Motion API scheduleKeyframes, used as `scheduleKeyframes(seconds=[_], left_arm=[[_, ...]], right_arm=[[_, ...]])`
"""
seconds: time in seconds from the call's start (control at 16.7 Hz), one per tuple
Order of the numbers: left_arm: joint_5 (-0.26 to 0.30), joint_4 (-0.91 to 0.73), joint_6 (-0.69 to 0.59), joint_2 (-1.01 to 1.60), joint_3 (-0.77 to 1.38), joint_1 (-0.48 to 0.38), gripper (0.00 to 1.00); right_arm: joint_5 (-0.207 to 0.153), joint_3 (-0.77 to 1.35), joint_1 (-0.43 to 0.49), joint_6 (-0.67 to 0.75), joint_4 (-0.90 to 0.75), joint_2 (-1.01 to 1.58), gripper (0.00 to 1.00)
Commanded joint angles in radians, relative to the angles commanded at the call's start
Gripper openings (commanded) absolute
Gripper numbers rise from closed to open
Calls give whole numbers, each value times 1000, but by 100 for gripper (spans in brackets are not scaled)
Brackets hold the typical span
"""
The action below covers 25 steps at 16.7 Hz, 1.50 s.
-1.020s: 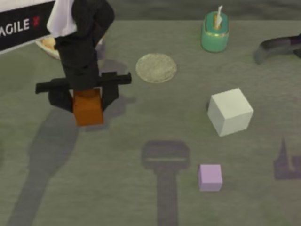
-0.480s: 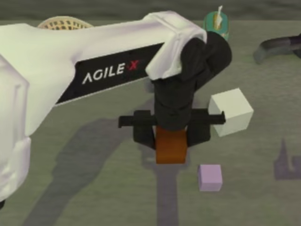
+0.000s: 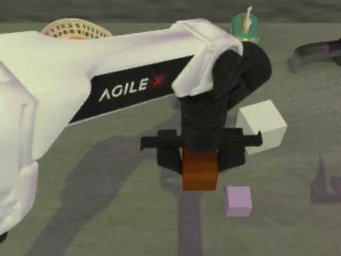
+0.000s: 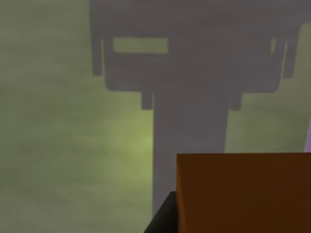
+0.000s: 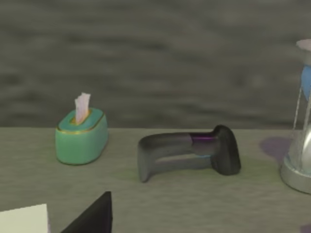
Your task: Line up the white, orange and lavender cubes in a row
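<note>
The dark rust-orange cube (image 3: 200,173) hangs at the table's middle with my left gripper (image 3: 200,160) shut on it. In the left wrist view the orange cube (image 4: 243,194) fills the lower corner beside one black finger (image 4: 165,218), above the arm's shadow on the table. The large off-white cube (image 3: 264,122) rests just right of the gripper's bar, close to its end. The small lavender cube (image 3: 237,201) lies on the table just right of and nearer than the orange one. My right gripper (image 5: 204,228) is parked off the right side, open, with one dark fingertip (image 5: 97,216) showing.
A green tissue box (image 3: 245,26) stands at the back and a dark hand scanner (image 3: 314,53) lies at the back right. A wicker basket (image 3: 74,28) peeks out behind the left arm. An hourglass (image 5: 301,145) stands beyond the scanner in the right wrist view.
My left arm has carried the orange cube from the left side to the table's middle, ending slightly right of and nearer than half a second ago. The white and lavender cubes have not moved.
</note>
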Motion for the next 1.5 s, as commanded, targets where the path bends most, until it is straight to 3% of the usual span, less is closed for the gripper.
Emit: scheduleKeyframes(seconds=[0.42,0.72,1.5], left_arm=[[1,216,-4,57,-158,-5,0],[1,229,-5,61,-168,-7,0],[1,229,-5,61,-168,-7,98]], right_arm=[[0,0,0,0,0,0,100],[0,0,0,0,0,0,100],[0,0,0,0,0,0,100]])
